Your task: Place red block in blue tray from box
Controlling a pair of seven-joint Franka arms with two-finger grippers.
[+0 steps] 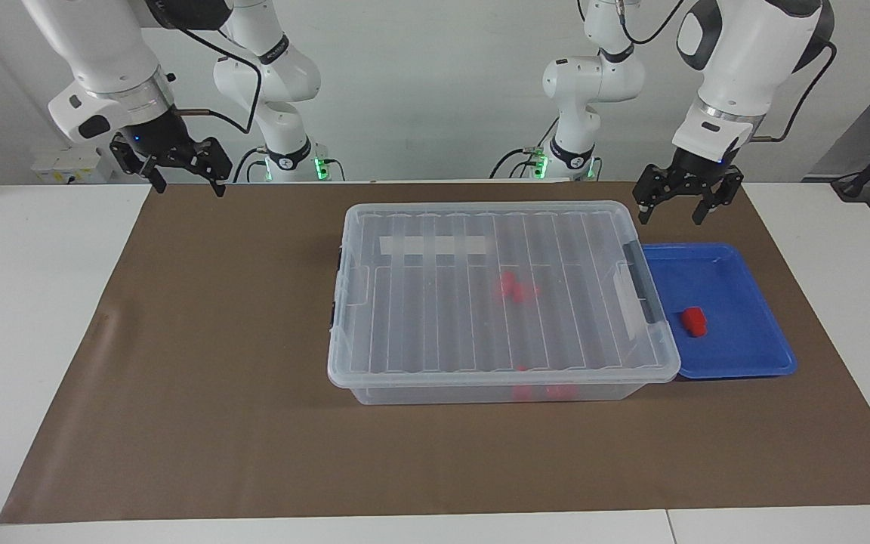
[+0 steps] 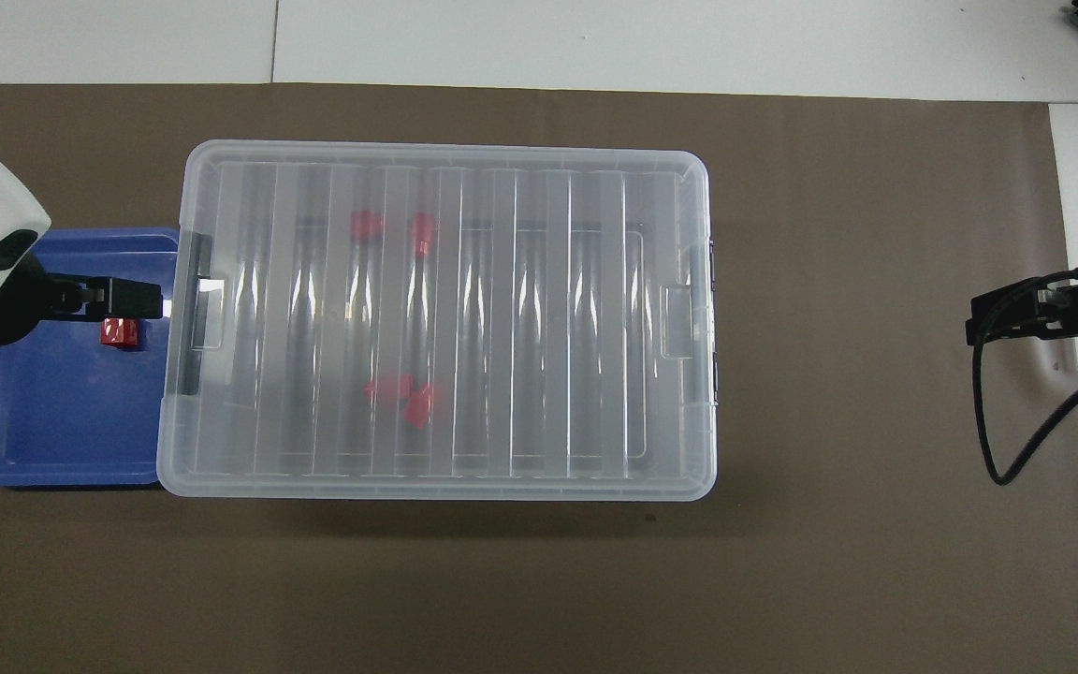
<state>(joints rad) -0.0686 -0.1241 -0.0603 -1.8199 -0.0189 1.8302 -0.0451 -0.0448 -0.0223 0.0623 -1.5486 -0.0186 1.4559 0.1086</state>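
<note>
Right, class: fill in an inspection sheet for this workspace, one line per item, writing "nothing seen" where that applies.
Surface: brown mat over a white table.
Job's things: clear box, lid on, red blocks inside; blue tray against its end toward the left arm; one red block in the tray.
Clutter: nothing seen.
Grippers: left pincer open, raised over the tray by the box's end; right pincer open, raised over the middle of the mat's right end; both empty.
Cables: black cable looping from the right arm.
Surroundings: white wall.
</note>
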